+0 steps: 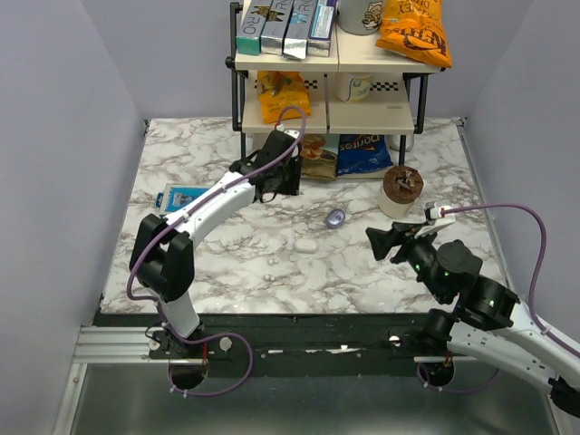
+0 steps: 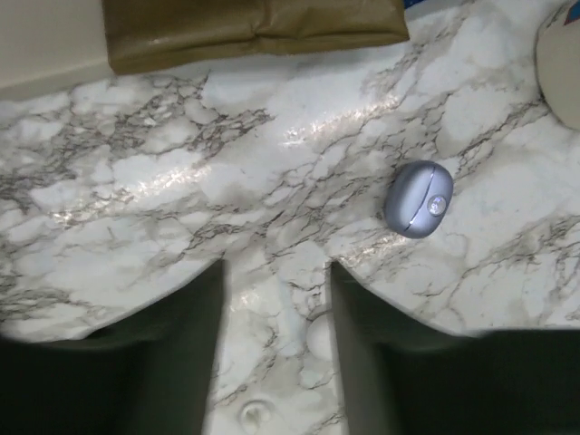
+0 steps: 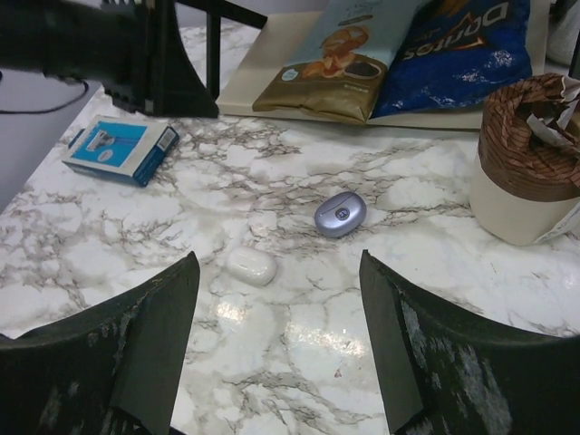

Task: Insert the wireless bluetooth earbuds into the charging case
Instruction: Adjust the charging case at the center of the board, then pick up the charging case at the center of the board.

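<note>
The charging case [image 1: 336, 217] lies closed on the marble table, a small lavender-blue pebble with a round emblem on its lid. It also shows in the left wrist view as the case [image 2: 417, 199] and in the right wrist view as the case [image 3: 341, 214]. The small earbuds lie on the marble to the near left of the case. My left gripper [image 1: 276, 177] hovers over the table to the left of the case; its jaws [image 2: 276, 272] stand apart with only bare marble between them. My right gripper [image 1: 388, 243] stands wide open [image 3: 276, 258] on the near right, pointing towards the case, holding nothing.
A white oval pebble-like object [image 1: 306, 245] [image 3: 251, 265] lies just near-left of the case. A blue box [image 1: 181, 197] sits at the left. A brown-paper-lined cup [image 1: 401, 190] stands to the right. A three-tier shelf [image 1: 328, 100] with snack bags fills the back.
</note>
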